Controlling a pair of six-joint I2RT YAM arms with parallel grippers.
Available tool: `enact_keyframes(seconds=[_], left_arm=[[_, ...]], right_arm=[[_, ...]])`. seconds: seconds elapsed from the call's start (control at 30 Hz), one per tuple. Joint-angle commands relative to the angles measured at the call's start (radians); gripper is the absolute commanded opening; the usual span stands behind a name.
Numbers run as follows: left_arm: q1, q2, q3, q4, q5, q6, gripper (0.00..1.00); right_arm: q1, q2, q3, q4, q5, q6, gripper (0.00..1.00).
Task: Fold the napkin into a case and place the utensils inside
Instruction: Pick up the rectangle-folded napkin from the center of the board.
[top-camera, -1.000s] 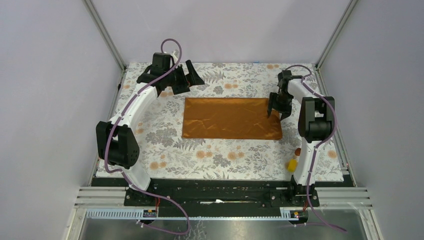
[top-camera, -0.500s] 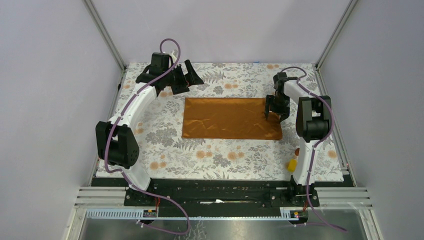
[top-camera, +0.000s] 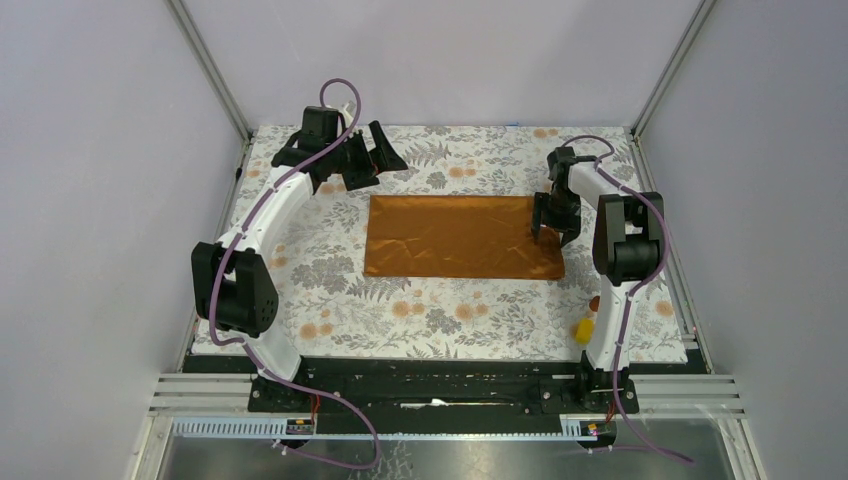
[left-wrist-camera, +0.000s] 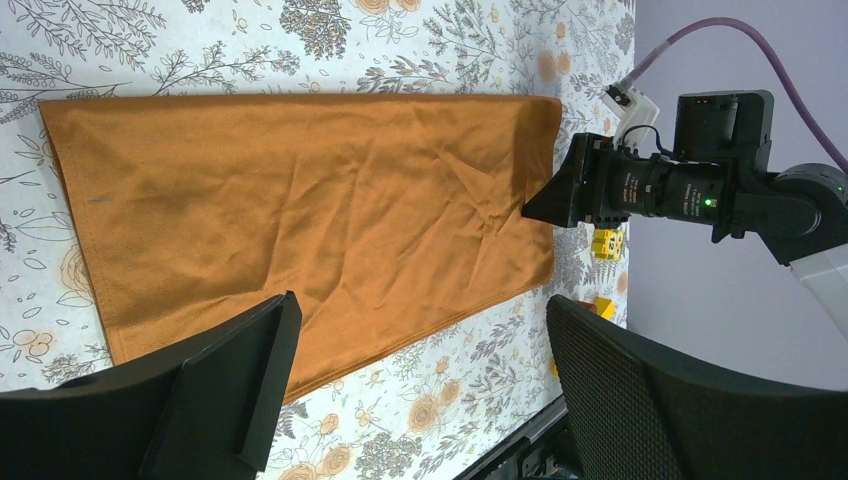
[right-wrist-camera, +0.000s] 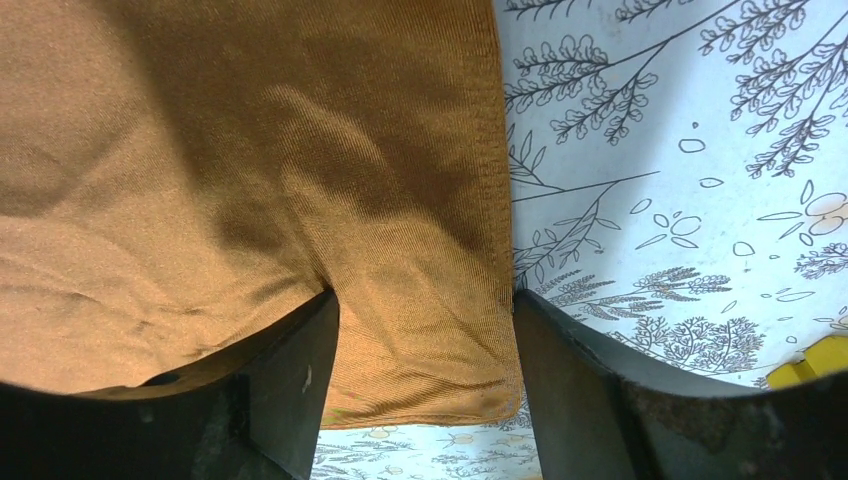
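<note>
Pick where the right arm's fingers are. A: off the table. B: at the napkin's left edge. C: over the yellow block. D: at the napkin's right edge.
D: the right fingers stand apart astride the right edge of the napkin, one over cloth, one over the tablecloth.

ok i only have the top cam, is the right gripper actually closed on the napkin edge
observer: no, the right wrist view shows the right gripper open, straddling the napkin's hemmed edge, not pinching it
operator: where's each finger
observer: one finger is over the cloth, the other over the tablecloth just past the hem
operator: and the left one
observer: the left wrist view shows the left gripper wide open, nothing between its jaws
</note>
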Motion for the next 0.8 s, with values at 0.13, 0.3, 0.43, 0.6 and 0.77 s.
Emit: enact_keyframes(seconds=[0.13,0.3,0.43,0.6,0.77], left_arm=[[0.017,-0.018,0.002,0.036,0.029,-0.004,0.99],[0.019,-0.012,0.001,0.036,0.030,-0.004,0.99],[0.019,-0.010,0.000,0.036,0.030,-0.004,0.99],[0.019,-0.012,-0.007,0.048,0.040,-0.011,0.99],[0.018,-0.013,-0.014,0.057,0.056,-0.019,0.99]], right_arm=[[0.001,0.042,-0.078,0.079,-0.027,-0.007,0.63],[0.002,0.051,-0.124,0.125,-0.028,-0.027,0.45],[0.002,0.040,-0.132,0.131,0.015,-0.065,0.22],[0.001,0.017,-0.126,0.113,0.108,-0.120,0.00],[-0.021,-0.020,-0.117,0.101,0.208,-0.154,0.00]])
